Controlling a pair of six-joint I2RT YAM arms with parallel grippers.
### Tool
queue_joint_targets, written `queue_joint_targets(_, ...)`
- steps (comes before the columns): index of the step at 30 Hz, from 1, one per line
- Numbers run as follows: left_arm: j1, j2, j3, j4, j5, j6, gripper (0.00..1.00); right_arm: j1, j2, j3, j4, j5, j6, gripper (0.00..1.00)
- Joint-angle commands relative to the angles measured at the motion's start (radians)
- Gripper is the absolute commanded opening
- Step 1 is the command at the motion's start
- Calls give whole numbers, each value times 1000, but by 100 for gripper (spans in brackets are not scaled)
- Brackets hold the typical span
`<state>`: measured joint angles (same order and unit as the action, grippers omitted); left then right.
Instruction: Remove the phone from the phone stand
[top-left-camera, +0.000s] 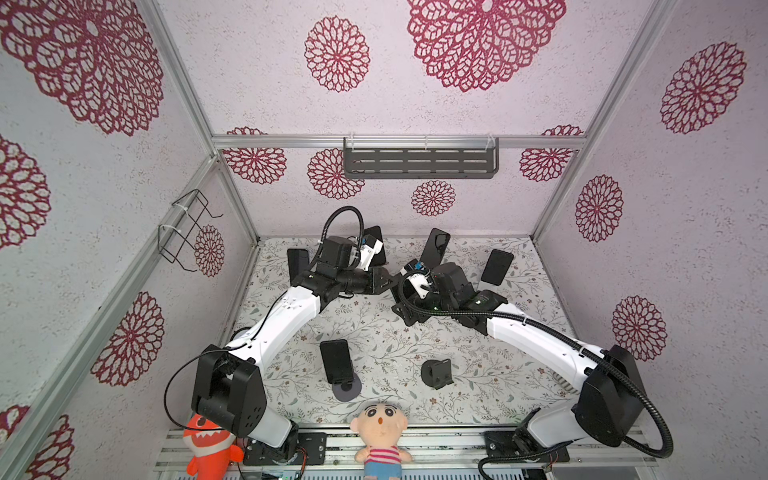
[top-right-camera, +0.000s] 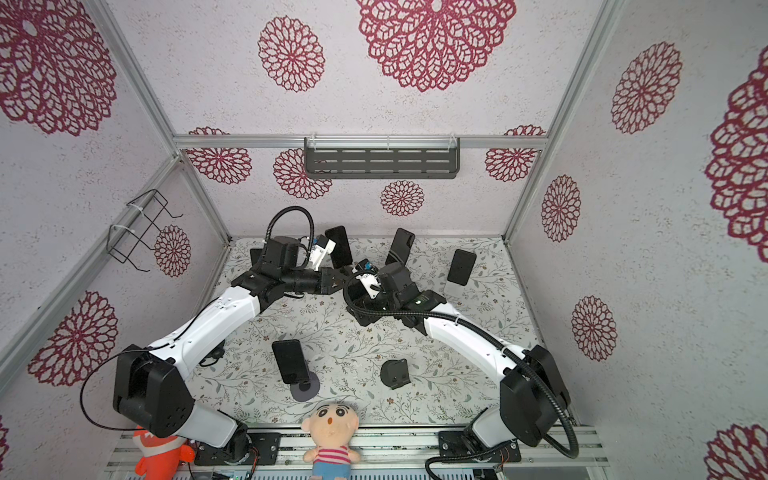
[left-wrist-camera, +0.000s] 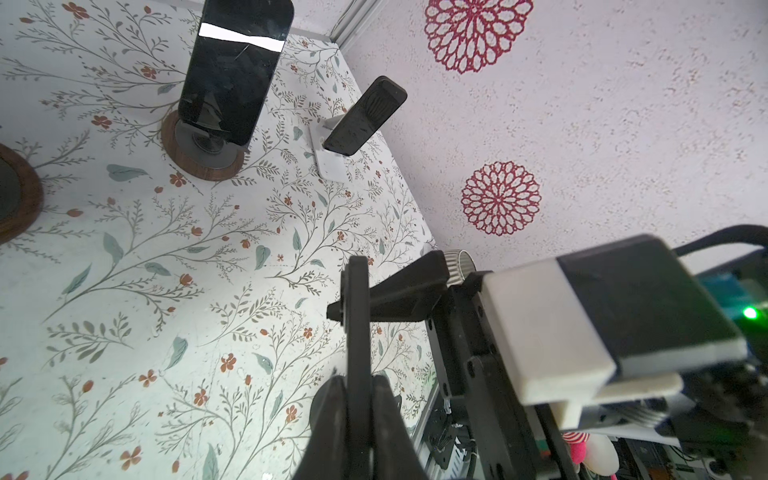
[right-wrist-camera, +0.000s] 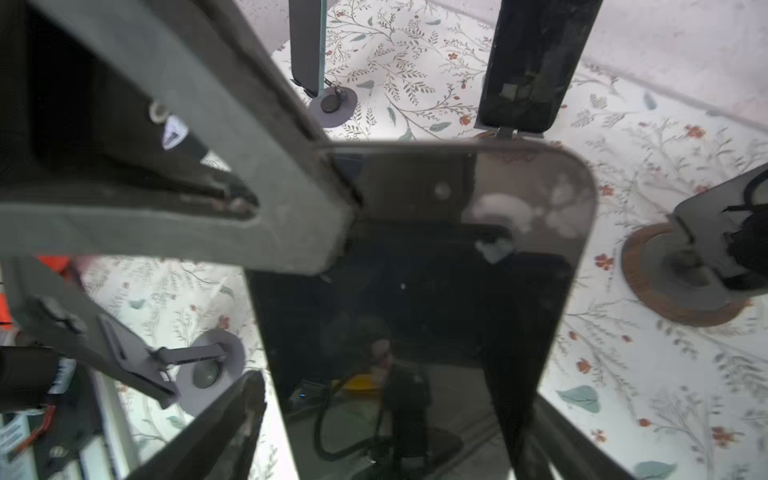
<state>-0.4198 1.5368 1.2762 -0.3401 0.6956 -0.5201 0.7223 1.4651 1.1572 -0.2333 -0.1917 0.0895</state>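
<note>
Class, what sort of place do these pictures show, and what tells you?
Probably a robot test cell: an aluminium frame with papered walls, two robot arms on a rail, several phones on stands.

L fingers (left-wrist-camera: 328, 424) pinched, R fingers (right-wrist-camera: 232, 424) spread

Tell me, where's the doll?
In both top views the doll sits at the bottom middle, just past the table's near edge, right of the orange toy.
</note>
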Motion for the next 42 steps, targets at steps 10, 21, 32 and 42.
queue_joint_targets(10, 7, -8, -7, 79, 3, -29, 14, 6, -12, 1, 43, 72, 36, 54)
queue_joint_targets(21, 62, -81, -41, 61, -50, 5, 74, -155, -38, 70, -202, 197, 100, 27)
queue_joint_targets(32, 110, -169, -75, -38, -149, 72, 75, -394, 2, 16, -396, 282, 232, 12)
queue_joint_targets(42, 120, -237, -61, -180, -176, 197, 78, -389, 208, 67, -405, 285, 235, 5)
